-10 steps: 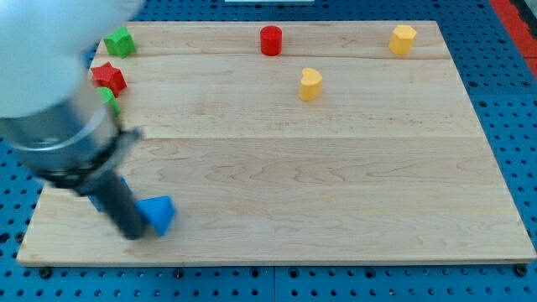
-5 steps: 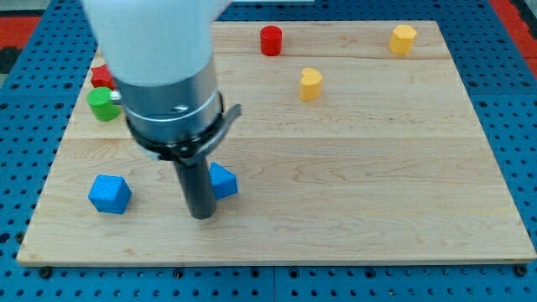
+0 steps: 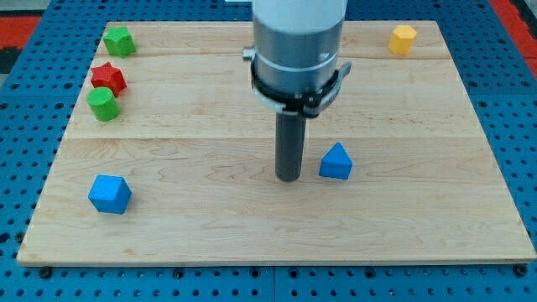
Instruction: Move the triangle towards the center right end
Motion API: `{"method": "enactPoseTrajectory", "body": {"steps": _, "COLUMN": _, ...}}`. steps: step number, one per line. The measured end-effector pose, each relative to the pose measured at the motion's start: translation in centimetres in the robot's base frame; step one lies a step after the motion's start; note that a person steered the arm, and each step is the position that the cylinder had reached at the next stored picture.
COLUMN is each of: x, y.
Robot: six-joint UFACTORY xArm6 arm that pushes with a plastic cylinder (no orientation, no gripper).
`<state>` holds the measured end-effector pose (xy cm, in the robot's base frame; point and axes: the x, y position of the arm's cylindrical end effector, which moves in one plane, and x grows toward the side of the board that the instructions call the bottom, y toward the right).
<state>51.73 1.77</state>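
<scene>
Blue triangle (image 3: pixel 336 162) sits just right of my tip (image 3: pixel 289 178), apart. I carry only a bare rod, holding nothing, so I should push rightward through its middle.

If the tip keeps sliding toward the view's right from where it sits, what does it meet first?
Most likely the blue triangle, which lies just right of my tip, a small gap apart. The triangle sits slightly higher in the view, so contact may be off-centre.
</scene>
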Motion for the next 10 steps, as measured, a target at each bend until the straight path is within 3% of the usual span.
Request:
{"method": "enactPoseTrajectory", "body": {"steps": 1, "x": 0.0, "y": 4.1}}
{"method": "enactPoseTrajectory", "body": {"steps": 2, "x": -5.5, "y": 7.6}}
{"method": "enactPoseTrajectory", "body": {"steps": 3, "x": -8.4, "y": 9.5}}
{"method": "enactPoseTrajectory", "body": {"steps": 5, "x": -5.9, "y": 8.9}}
{"method": "enactPoseTrajectory", "body": {"steps": 7, "x": -9.3, "y": 17.0}}
{"method": "enactPoseTrajectory", "body": {"steps": 9, "x": -7.4, "y": 13.7}}
{"method": "enactPoseTrajectory", "body": {"steps": 10, "x": -10.1, "y": 12.8}}
